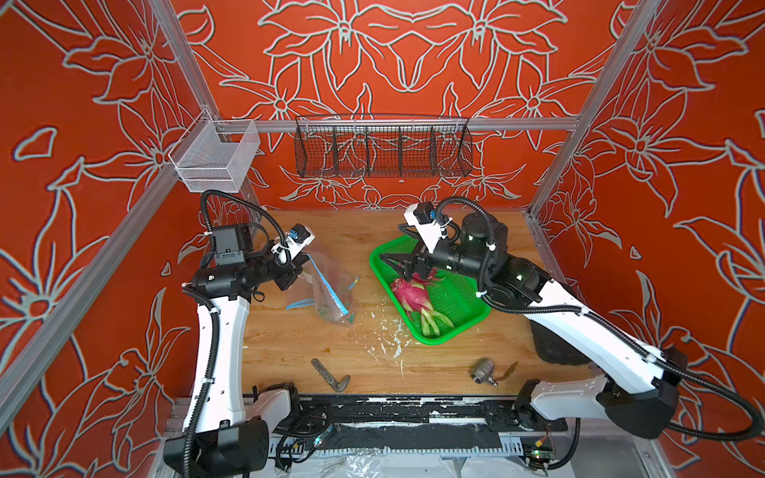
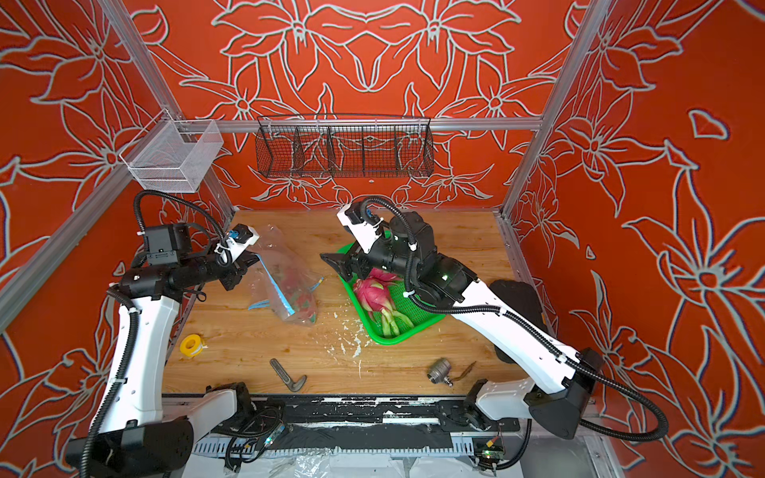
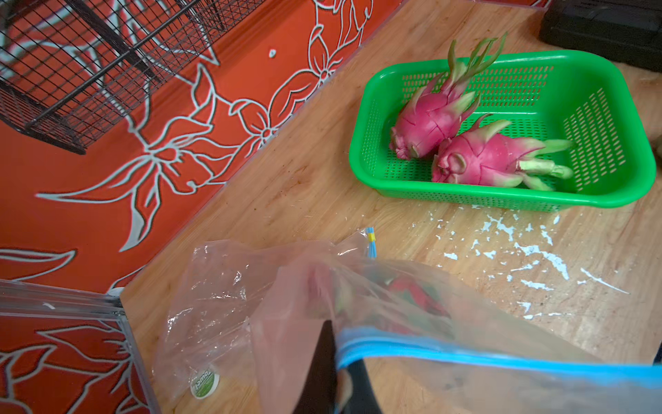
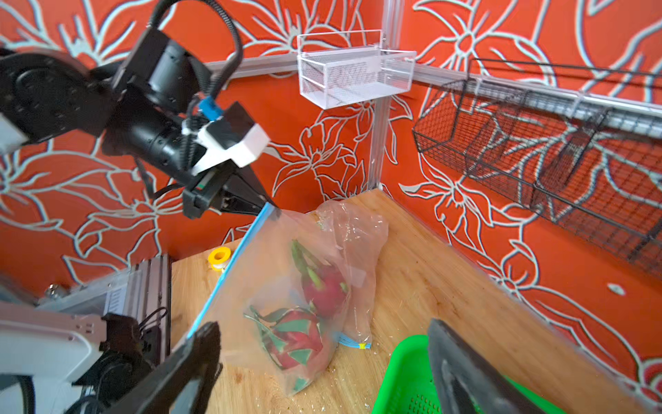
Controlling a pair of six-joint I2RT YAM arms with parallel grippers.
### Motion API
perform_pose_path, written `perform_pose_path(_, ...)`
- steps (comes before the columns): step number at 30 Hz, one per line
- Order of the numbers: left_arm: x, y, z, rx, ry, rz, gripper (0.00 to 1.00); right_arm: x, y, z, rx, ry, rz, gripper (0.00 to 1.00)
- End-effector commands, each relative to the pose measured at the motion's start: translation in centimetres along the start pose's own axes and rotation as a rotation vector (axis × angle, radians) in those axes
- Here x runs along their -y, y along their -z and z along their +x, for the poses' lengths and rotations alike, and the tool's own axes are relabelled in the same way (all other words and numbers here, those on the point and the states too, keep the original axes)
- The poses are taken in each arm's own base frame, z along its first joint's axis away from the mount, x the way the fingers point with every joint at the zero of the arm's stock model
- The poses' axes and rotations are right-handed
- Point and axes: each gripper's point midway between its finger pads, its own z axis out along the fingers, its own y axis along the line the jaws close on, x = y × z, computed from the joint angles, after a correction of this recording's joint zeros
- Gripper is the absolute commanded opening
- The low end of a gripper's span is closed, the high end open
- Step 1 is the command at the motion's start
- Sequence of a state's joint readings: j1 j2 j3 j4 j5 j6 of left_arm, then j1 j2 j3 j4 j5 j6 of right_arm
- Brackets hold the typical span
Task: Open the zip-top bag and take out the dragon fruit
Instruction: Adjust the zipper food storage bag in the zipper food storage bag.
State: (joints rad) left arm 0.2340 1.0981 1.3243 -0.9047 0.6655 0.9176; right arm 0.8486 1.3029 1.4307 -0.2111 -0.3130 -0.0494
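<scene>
While two magenta-pink, green-scaled dragon fruits (image 3: 433, 122) lie touching side by side in the green perforated plastic basket (image 3: 501, 59), two more (image 4: 322, 286) sit inside the clear zip-top plastic bag (image 4: 258, 258) with the blue seal strip. The bag rests on the wooden tabletop (image 1: 447, 364) near the basket. The left gripper (image 4: 270, 209) is pinched fully closed on the bag's blue-edged mouth and holds that corner lifted, so the bag hangs slumped below it. The right gripper (image 1: 395, 265) hovers over the basket's far end with its jaws spread wide, holding nothing. In the right wrist view its black fingers (image 4: 200, 351) frame the bag. Between bag and basket, white flecks (image 1: 389, 339) scatter the wood.
</scene>
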Motion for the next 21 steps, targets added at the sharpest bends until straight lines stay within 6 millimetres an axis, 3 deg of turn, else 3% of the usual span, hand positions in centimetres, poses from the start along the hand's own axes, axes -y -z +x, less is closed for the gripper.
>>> perform_pose_path(1, 1.1, 0.7, -0.5, 0.001, 0.03, -0.007, 0.0, -3.2, -1.2, 3.7, -0.142, 0.121, -0.057, 0.96)
perform_pose_path(8, 1.7, 0.6, -0.6, -0.016, 0.004, -0.009, 0.0, -7.8, -5.3, 5.9, -0.213, 0.128, -0.089, 0.95)
perform_pose_path(15, 2.5, 1.1, -0.4, -0.01, -0.034, -0.017, 0.0, -6.8, -9.6, 8.6, -0.364, 0.142, -0.052, 0.87)
perform_pose_path(21, 2.0, 1.0, 0.0, -0.029, -0.025, -0.046, 0.0, -4.9, -11.1, 9.3, -0.427, 0.092, -0.018, 0.38)
